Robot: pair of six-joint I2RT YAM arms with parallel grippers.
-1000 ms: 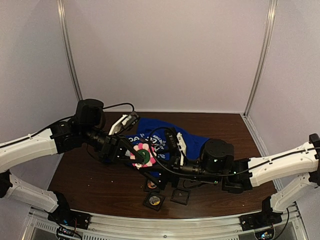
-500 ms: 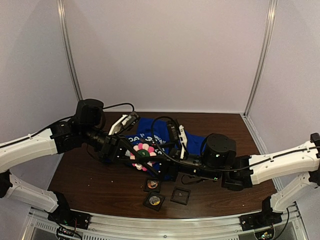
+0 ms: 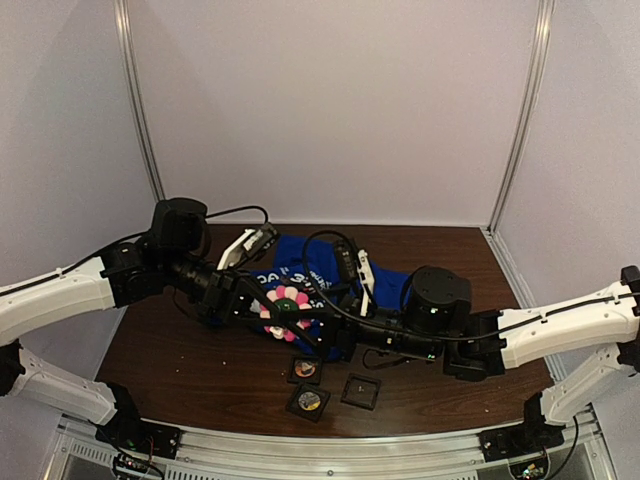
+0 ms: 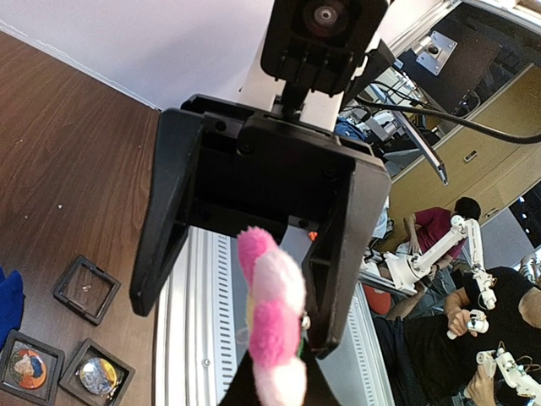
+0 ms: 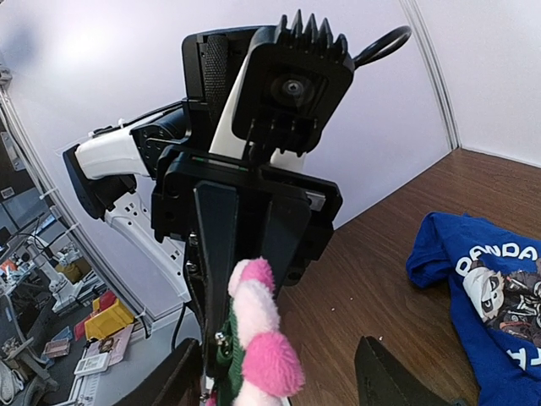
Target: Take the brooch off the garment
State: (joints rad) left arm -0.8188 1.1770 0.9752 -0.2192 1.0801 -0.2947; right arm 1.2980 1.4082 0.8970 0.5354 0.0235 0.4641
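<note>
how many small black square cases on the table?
3 cases near the front edge: one with a badge, another with a badge just in front of it, and an empty one to their right. More may be hidden.

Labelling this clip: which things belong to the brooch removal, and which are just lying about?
Job: pink flower brooch, blue T-shirt, left gripper, right gripper.
Lying about: boxed badge, second boxed badge, empty black case.
</note>
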